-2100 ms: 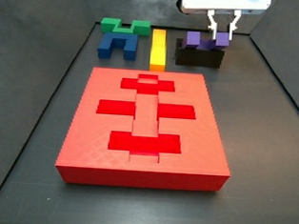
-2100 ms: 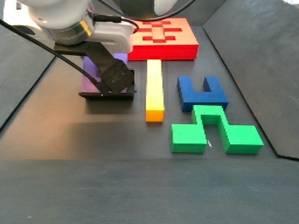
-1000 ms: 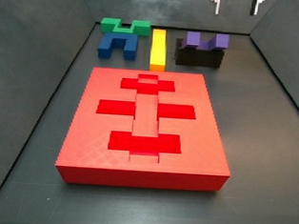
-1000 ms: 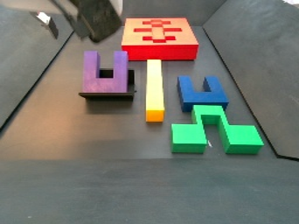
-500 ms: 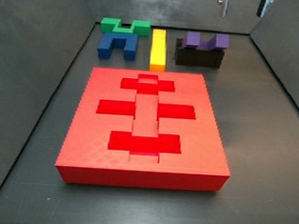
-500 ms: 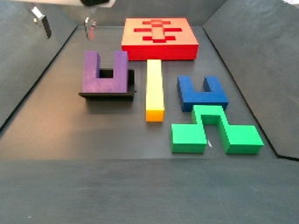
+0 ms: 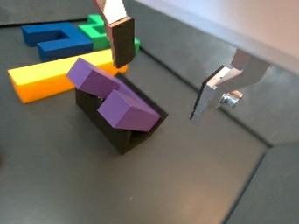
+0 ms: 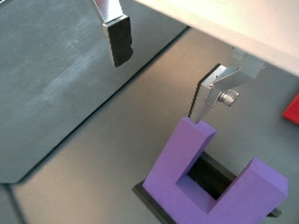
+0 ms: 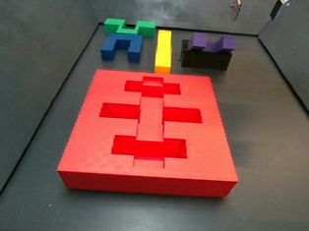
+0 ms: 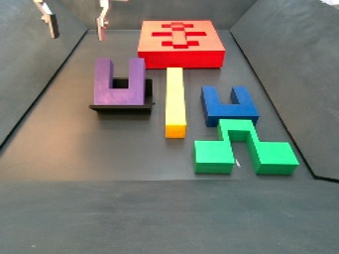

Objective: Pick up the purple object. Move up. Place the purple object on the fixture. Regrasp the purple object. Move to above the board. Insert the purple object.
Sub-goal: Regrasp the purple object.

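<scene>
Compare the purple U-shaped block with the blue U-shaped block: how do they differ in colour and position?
The purple object is violet and rests on the black fixture; the blue U-shaped block is darker blue and lies directly on the floor. The purple one is beside one side of the yellow bar, the blue one beside the other. Both are U-shaped. The open gripper hangs above, holding neither.

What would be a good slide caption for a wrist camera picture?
Open, empty end effector hovering above the purple object, which rests prongs-up on the fixture.

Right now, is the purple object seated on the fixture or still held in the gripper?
Seated on the fixture: the purple object rests there alone, prongs free. The gripper hangs above, open and empty.
</scene>
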